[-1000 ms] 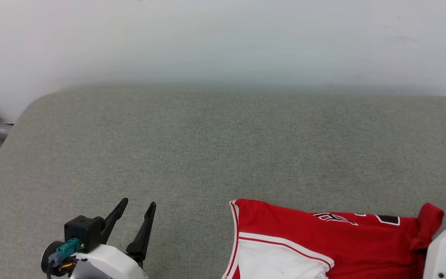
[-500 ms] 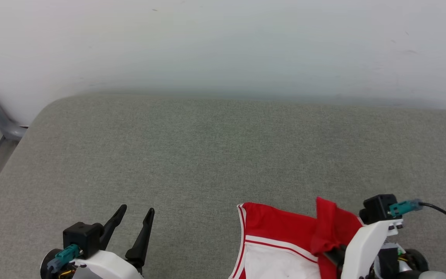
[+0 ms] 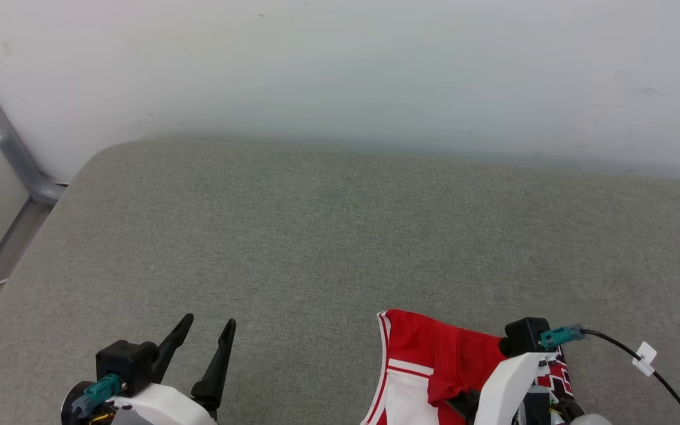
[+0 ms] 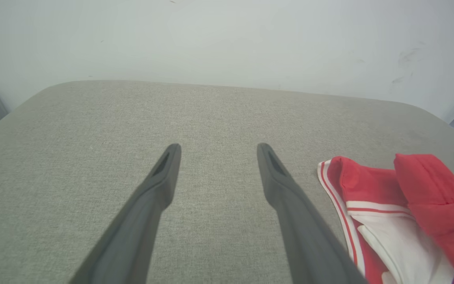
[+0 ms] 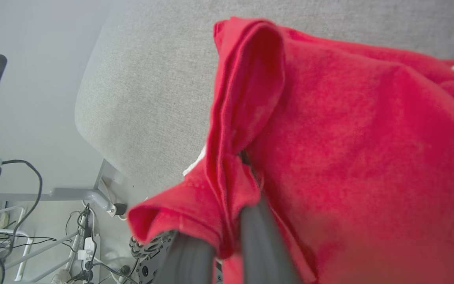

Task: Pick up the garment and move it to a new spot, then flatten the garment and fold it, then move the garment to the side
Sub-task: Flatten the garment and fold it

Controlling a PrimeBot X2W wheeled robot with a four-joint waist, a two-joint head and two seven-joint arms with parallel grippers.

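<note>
Grey cushion (image 3: 316,236), garment (image 3: 434,360) in right gripper (image 5: 229,232)

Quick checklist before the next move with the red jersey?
1. right gripper shut on the garment: ok, red cloth is bunched between its fingers.
2. left gripper open and empty: ok.
3. Garment flat: not ok, one edge is folded over the rest.
4. Bare space on the grey surface for a set-down: ok.
5. One layer pinched, or several: cannot tell.
</note>
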